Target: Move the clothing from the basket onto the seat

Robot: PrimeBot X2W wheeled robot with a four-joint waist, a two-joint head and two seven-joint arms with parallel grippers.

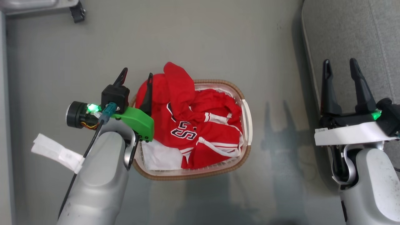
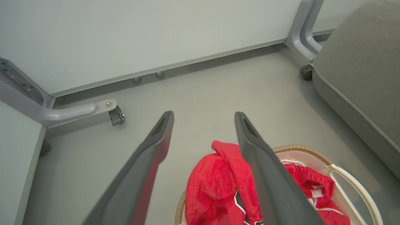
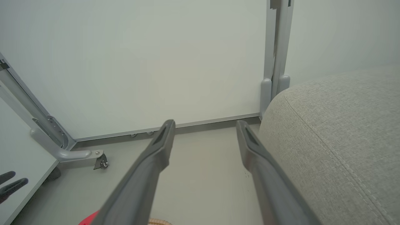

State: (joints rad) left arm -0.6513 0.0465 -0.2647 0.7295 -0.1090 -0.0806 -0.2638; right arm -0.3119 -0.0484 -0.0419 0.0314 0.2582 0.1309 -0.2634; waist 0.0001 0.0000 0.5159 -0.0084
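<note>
Seat (image 1: 350, 37): grey cushion well to the right of the basket, with bare floor between them; nothing red on it yet.
Basket (image 1: 200, 175): sits on the floor, handle end toward the seat, so its long axis seems to run left to right.
Clothing (image 1: 200, 125): all of it is in the basket, heaped toward the left and far side. One red fold spills over the far rim, and the numbered jersey lies on top in the middle.
White cloth (image 1: 159, 156): in the basket's near-left corner, under the red pieces.
Left gripper (image 1: 137, 72): fingers spread and holding nothing. It hovers over the basket's left rim, with one finger above the heap's left edge and the other outside the rim.
Right gripper (image 1: 340, 61): fingers spread and empty, over the seat's edge, well apart from the basket.
Nearer arm: the left. The heap lies just right of its fingers and below them, so a short shift rightward and down looks enough.
</note>
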